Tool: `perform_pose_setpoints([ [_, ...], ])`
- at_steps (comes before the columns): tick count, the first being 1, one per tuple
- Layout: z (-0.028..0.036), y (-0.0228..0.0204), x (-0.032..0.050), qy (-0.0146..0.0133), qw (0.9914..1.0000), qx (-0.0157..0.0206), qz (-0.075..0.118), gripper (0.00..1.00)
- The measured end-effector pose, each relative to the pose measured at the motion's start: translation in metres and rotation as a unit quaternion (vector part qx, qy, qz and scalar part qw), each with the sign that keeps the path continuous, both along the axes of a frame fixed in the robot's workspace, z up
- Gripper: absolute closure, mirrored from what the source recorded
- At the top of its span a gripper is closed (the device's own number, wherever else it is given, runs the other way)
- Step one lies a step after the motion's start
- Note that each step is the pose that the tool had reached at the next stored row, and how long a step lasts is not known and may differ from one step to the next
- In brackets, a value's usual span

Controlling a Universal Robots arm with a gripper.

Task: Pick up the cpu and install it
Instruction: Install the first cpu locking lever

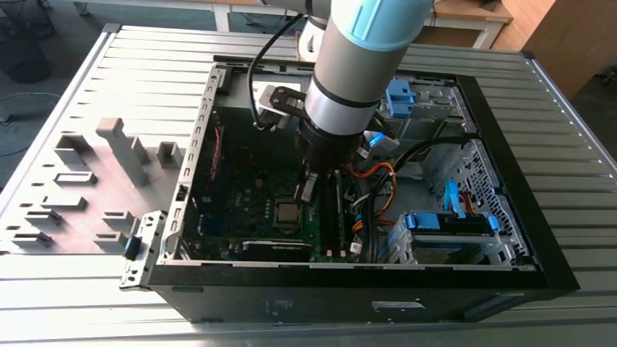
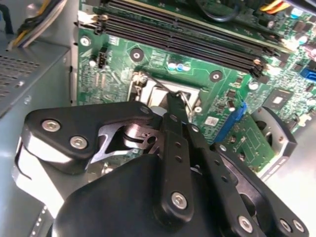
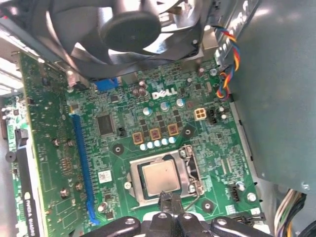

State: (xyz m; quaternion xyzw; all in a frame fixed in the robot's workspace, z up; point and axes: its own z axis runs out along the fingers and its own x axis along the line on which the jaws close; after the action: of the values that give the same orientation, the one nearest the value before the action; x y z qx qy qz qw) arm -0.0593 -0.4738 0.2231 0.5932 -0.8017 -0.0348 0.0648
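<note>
Black hand (image 3: 170, 210) hovers by the seated cpu (image 3: 160, 177), fingers seemingly together and empty; installing appears nearly done.

White logo on motherboard (image 3: 148, 111); lettering on graphics card (image 3: 30, 205)

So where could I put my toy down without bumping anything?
The ribbed metal table is bare along its far side and along the exterior view's right of the PC case. The grey fixture blocks crowd the left. Inside the case, arm, cables and motherboard leave no room.
</note>
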Motion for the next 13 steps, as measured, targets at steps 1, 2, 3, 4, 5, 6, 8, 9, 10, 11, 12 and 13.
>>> perform_pose_setpoints([
  [1, 0.0, 0.0014, 0.0, 0.0, 1.0, 0.0, 0.0, 0.89],
  [2, 0.0, 0.0026, 0.0, 0.0, 1.0, -0.0001, 0.0, 0.89],
  [3, 0.0, 0.0036, 0.0, 0.0, 1.0, -0.0001, 0.0, 0.89],
  [4, 0.0, 0.0041, 0.0001, 0.0, 1.0, -0.0001, 0.0, 0.89],
  [5, 0.0, 0.0042, 0.0001, -0.0001, 1.0, -0.0005, 0.0, 0.89],
  [6, -0.0001, 0.0042, -0.0001, 0.0, 1.0, -0.0021, 0.0, 0.89],
  [8, -0.0004, 0.0043, -0.0001, 0.0, 0.99994, -0.0106, 0.0, 0.89],
  [9, -0.0005, 0.0042, -0.0001, 0.0001, 0.99986, -0.0169, 0.0, 0.89],
  [10, -0.0007, 0.0043, -0.0001, 0.0002, 0.99973, -0.0231, 0.0, 0.89],
  [11, -0.0008, 0.0042, -0.0001, 0.0004, 0.99957, -0.0293, 0.0, 0.89],
  [12, -0.001, 0.0042, -0.0001, 0.0006, 0.99937, -0.0353, 0.0, 0.89],
  [13, -0.0013, 0.0043, -0.0001, 0.0007, 0.99918, -0.0405, 0.0, 0.89],
])
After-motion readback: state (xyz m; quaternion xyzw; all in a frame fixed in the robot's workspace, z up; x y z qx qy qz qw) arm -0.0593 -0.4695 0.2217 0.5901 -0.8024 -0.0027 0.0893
